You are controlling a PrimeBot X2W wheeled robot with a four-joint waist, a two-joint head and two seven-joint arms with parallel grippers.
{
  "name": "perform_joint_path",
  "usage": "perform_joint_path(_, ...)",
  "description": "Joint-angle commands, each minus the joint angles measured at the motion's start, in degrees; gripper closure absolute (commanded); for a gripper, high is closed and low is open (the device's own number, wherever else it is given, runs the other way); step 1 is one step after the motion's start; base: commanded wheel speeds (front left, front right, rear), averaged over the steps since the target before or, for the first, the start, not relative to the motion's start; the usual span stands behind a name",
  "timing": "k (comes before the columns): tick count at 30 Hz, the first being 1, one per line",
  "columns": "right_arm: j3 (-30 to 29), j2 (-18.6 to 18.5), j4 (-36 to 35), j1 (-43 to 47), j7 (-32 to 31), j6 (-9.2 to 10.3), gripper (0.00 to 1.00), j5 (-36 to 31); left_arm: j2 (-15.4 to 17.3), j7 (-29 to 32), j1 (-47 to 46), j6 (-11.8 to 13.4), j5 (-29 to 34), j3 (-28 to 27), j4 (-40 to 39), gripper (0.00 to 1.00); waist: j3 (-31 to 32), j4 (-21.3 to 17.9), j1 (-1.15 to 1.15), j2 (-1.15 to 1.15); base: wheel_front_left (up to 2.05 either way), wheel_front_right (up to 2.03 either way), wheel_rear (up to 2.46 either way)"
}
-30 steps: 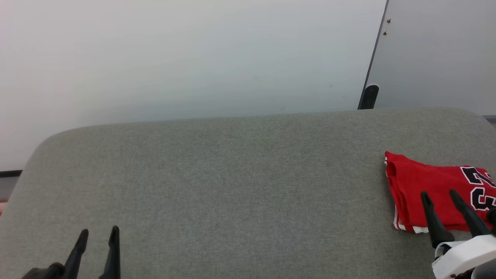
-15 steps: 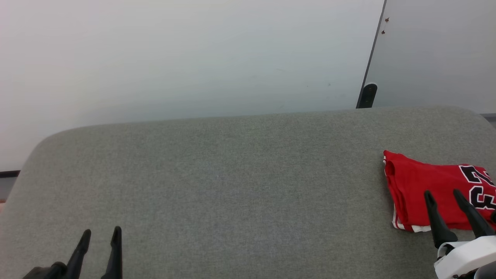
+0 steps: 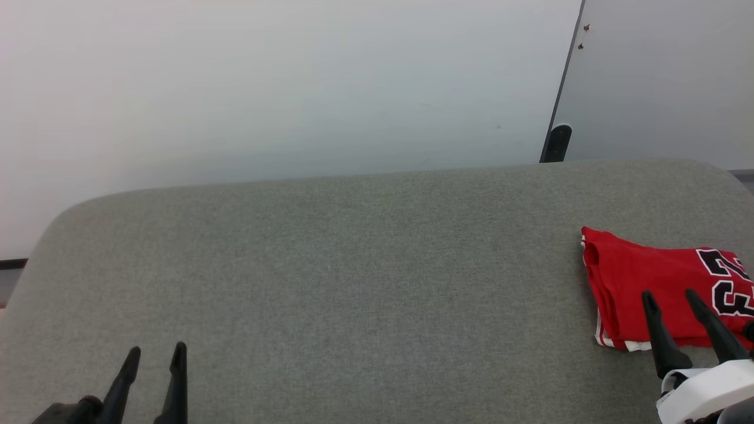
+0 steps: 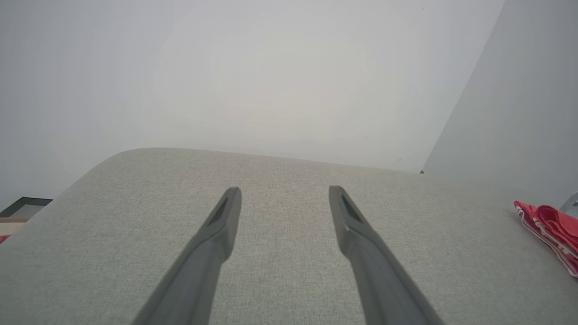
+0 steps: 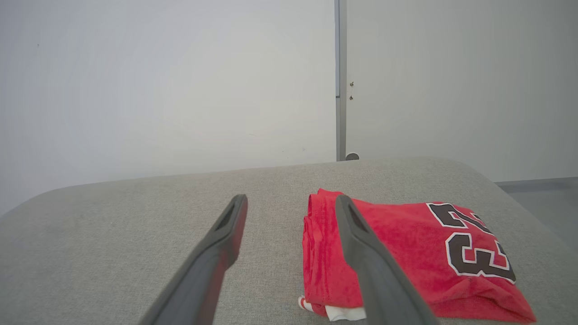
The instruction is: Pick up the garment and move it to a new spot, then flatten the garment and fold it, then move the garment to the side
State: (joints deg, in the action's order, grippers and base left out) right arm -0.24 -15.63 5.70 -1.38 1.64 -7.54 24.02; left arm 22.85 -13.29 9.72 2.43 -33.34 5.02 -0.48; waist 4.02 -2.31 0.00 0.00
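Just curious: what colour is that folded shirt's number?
Black, outlined white, on the red garment; best in right wrist view.

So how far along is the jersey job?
Looks nearly finished. Done: the jersey lies folded into a compact stack at the right end of the grey table, number up. In hand: nothing; both sets of jaws stand open and empty, the right pair close to the jersey. Left: apparently only pulling the arms away, if that spot counts as the side.
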Motion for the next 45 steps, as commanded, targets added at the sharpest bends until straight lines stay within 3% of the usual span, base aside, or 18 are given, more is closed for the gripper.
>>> perform_joint_path(1,-0.06,0.26,-0.26,0.74,-0.04,0.09,0.00,-0.03,0.23,0.14,-0.31,-0.26,-0.32,0.01,-0.06,0.00,-0.11,0.01,0.00,0.00,0.00,0.00,0.00)
perform_joint_path(3,-0.09,0.31,-0.37,0.69,-0.08,0.09,0.00,0.00,0.25,0.52,-0.46,-0.27,-0.48,0.19,0.11,0.00,-0.23,0.00,0.00,0.00,0.00,0.00,0.00)
perform_joint_path(4,0.01,0.20,-0.03,0.04,-0.15,0.00,1.00,0.05,0.05,0.67,0.03,-0.17,-0.40,0.25,0.21,1.00,-0.22,0.00,0.00,0.00,0.00,0.00,0.00)
perform_joint_path(8,0.39,1.39,2.06,1.18,-0.34,0.00,1.00,0.60,-1.84,0.82,0.67,-0.22,-0.90,0.95,2.14,1.00,-0.24,0.00,0.00,0.00,0.00,0.00,0.00)
perform_joint_path(45,-2.53,6.17,4.60,-1.63,-3.69,0.03,1.00,29.40,-9.27,8.70,-6.68,-4.42,-25.82,-4.23,7.48,1.00,-1.38,0.67,0.00,0.00,0.00,0.00,0.00)
